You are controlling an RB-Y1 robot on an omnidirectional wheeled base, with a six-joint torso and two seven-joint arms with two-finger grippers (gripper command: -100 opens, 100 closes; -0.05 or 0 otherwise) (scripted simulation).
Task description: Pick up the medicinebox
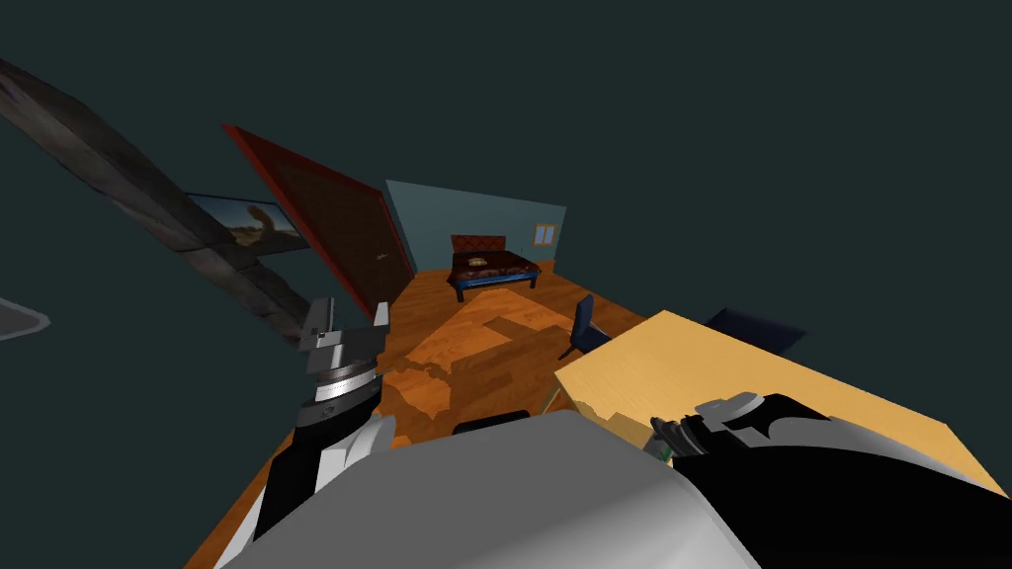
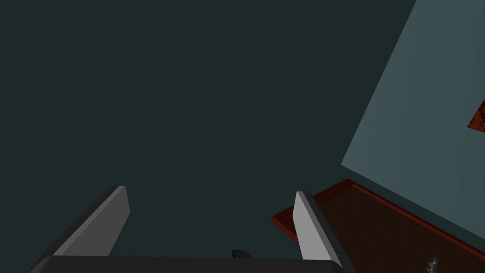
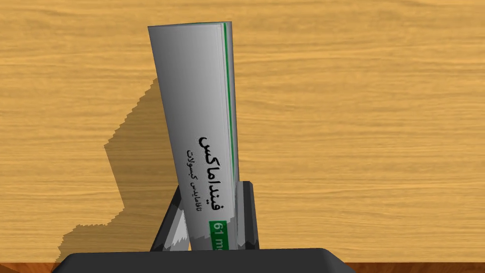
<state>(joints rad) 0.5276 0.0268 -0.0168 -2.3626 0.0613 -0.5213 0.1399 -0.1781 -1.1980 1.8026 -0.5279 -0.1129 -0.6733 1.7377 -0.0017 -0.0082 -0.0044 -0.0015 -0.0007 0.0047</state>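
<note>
1. Nearest, at about 2 o'clock ahead of me, the right claw (image 3: 211,189) is clenched on the medicine box (image 3: 199,104). It presses the box from both sides at the end nearest the claw's body.
2. The box is a slim grey carton with a green stripe along one edge, black script and a green label patch. Its long axis runs outward from the claw, close to 12 o'clock along the claw's own reach and leaning a touch toward 11. The free end points away over the desk (image 3: 355,118).
3. Progress, as I judge it: the grasp is made, so the main step is done. The box's shadow falls beside it on the pale wood. I cannot tell for sure whether the box is clear of the surface. What looks left is a clean lift, with the grip kept firm, as most of the carton sticks out past the claw.
4. The left claw (image 1: 349,318) is raised at about 11 o'clock, released and empty, with its blades standing well apart.
5. Beyond the desk's far corner, near 1 o'clock, stands a dark blue chair (image 1: 585,326) on the wooden floor (image 1: 474,346).
6. Farthest, at 12 o'clock, a bed (image 1: 494,267) stands against the blue-grey back wall.
</note>
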